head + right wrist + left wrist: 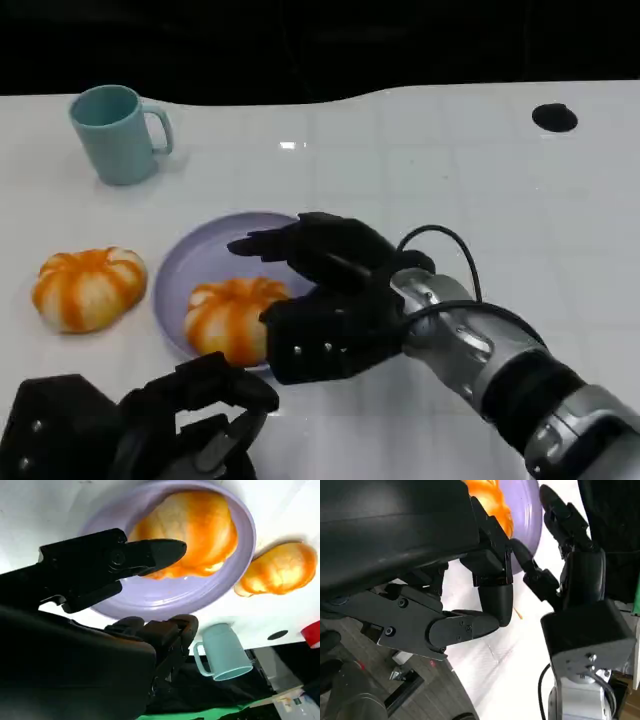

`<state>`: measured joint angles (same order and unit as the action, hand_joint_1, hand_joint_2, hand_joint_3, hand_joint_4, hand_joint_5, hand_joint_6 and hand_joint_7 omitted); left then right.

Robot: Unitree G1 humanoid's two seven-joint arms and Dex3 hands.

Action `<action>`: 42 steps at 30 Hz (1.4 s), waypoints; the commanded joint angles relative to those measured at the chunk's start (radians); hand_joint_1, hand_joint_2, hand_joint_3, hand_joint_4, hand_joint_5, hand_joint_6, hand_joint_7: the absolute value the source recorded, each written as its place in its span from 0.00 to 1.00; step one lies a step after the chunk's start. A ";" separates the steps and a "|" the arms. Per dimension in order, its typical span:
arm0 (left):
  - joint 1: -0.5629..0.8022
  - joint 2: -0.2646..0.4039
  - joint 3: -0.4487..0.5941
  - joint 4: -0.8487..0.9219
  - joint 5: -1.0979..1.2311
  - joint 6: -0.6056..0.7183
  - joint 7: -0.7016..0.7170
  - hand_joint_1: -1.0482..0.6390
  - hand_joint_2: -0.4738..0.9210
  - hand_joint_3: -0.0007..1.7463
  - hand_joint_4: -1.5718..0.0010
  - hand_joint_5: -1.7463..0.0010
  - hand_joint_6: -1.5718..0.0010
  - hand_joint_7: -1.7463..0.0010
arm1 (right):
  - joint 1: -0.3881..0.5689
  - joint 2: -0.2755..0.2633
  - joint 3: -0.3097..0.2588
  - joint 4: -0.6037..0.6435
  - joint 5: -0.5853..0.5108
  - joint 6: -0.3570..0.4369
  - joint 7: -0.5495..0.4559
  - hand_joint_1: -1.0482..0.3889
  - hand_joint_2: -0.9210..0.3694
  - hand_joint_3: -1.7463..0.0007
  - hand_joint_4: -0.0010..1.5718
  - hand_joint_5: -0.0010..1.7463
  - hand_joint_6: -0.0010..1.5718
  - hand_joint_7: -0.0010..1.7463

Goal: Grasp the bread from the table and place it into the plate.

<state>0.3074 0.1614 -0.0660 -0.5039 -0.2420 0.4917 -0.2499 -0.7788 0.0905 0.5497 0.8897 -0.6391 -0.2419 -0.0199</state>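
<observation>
- One bread [228,314] lies inside my lavender plate [190,262], in the part of it nearest me, orange-striped and resting on the plate floor.
- My right hand [325,300] hangs over the plate's right side, fingers [262,243] spread wide above the bread, holding nothing; in the right wrist view the fingers [150,555] stand apart with the bread [192,532] lying free between and beyond them.
- My left hand [190,420] sits low at the near table edge, just below the plate; its fingers are curled inward, gripping nothing.
- A second bread [88,287] rests on the white table [450,160], just left of the plate.
- A teal mug [115,133] stands upright farther back on the left, handle to the right.
</observation>
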 commanded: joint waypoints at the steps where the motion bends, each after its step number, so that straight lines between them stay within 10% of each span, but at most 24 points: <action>1: 0.001 0.008 0.002 0.008 0.006 -0.012 0.002 0.42 0.98 0.33 0.57 0.00 0.61 0.24 | 0.058 -0.065 -0.008 -0.124 0.011 0.009 0.042 0.27 0.00 0.88 0.05 0.26 0.23 0.00; 13: -0.006 0.005 0.004 0.012 0.002 -0.003 0.006 0.42 0.98 0.33 0.57 0.00 0.61 0.24 | 0.337 -0.259 -0.118 -0.585 0.122 -0.038 0.130 0.32 0.00 0.92 0.14 0.33 0.30 0.03; 27: -0.012 0.007 0.017 0.017 -0.010 0.010 0.003 0.42 0.98 0.33 0.57 0.00 0.61 0.24 | 0.613 -0.375 -0.282 -0.770 0.289 -0.227 0.118 0.47 0.01 0.94 0.39 0.63 0.52 0.15; 33: -0.012 0.010 0.022 0.019 -0.012 0.015 0.000 0.42 0.98 0.32 0.58 0.00 0.62 0.24 | 0.674 -0.384 -0.353 -0.796 0.322 -0.281 0.097 0.56 0.36 0.41 0.45 0.87 0.53 0.52; 42: -0.019 0.007 0.032 0.026 -0.016 0.019 0.004 0.42 0.98 0.31 0.59 0.00 0.62 0.24 | 0.753 -0.402 -0.435 -0.840 0.318 -0.285 0.090 0.59 0.44 0.24 0.52 0.94 0.57 0.72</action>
<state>0.2884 0.1621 -0.0475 -0.4832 -0.2525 0.5058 -0.2498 -0.0572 -0.2876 0.1449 0.0871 -0.3262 -0.5377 0.0765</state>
